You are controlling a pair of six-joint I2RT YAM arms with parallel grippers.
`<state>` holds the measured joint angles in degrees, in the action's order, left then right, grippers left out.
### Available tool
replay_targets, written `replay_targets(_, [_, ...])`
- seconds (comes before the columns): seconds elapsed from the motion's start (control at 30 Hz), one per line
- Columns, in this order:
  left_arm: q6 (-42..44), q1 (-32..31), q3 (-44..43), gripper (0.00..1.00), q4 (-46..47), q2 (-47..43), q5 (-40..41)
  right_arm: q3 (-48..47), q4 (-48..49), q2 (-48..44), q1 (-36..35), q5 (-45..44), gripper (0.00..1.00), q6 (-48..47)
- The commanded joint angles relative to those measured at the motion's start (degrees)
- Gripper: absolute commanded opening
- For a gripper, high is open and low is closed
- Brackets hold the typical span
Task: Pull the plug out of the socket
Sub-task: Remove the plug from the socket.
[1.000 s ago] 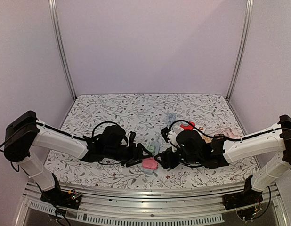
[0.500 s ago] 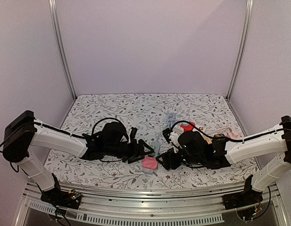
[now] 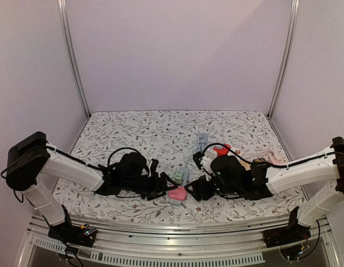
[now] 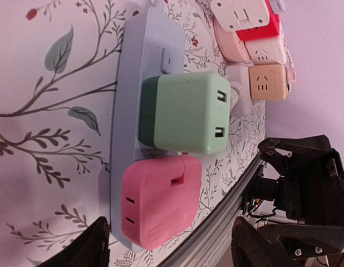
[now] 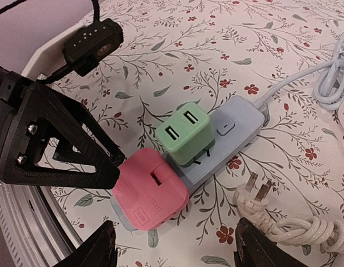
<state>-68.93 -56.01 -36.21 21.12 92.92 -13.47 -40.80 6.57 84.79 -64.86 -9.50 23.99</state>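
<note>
We find the pink rounded plastic plug (image 5: 151, 192) pushed into the near end of the pale blue-grey plastic power strip (image 5: 239, 119). Just beside it, a mint-green cube-shaped adapter (image 5: 184, 135) with two USB slots sits in the next socket. The strip lies flat on the floral-printed tabletop (image 3: 133, 128), close to its near edge and about midway along it.

The left gripper (image 4: 171, 233) comes in from the left with its fingers spread. One is on each side of the pink plug's outer end, and we see a gap on both sides. The right gripper (image 5: 175, 225) faces it from the right, also spread wide and straddling the same plug without visible contact, so neither tool pinches anything.

A white cable (image 5: 328, 78) leaves the strip's far end. A loose white two-pin plug (image 5: 251, 200) with a bundled cord lies just right of the strip, and a cluster of cube adapters (image 4: 261, 50) in white, red, pink and beige sits further right.
</note>
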Motion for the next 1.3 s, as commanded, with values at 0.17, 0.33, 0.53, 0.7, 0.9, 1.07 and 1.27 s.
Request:
replay_targets(0.17, [-0.80,-0.80,-1.03,0.73,3.53,3.49,-2.68,0.45,0.16,-0.81,-0.39,-1.31,0.72,0.97])
replay_targets(0.33, [-1.09,-1.21,-1.53,0.73,3.92,4.08,-4.16,0.54,0.20,-0.68,-0.41,-1.31,0.72,1.07])
replay_targets(0.53, [-1.43,-1.59,-1.42,0.73,4.22,4.22,-4.53,0.54,0.20,-0.85,-0.40,-1.53,0.72,1.15])
replay_targets(0.7, [-1.73,-1.67,-1.32,0.73,5.35,3.24,-4.41,0.54,0.20,-0.77,-0.43,-1.48,0.72,0.99])
replay_targets(0.9, [-2.34,-1.72,-1.24,0.73,6.24,1.56,-4.54,0.67,0.20,-0.51,-0.43,-1.28,0.72,0.56])
replay_targets(1.07, [-2.86,-1.71,-1.24,0.72,6.51,0.16,-4.13,0.15,0.21,-0.33,-0.52,-0.49,0.69,-0.88])
replay_targets(1.27, [-2.44,-1.65,-1.24,0.72,6.12,-0.17,-3.58,-1.02,0.31,0.70,-1.21,-0.43,0.67,-2.87])
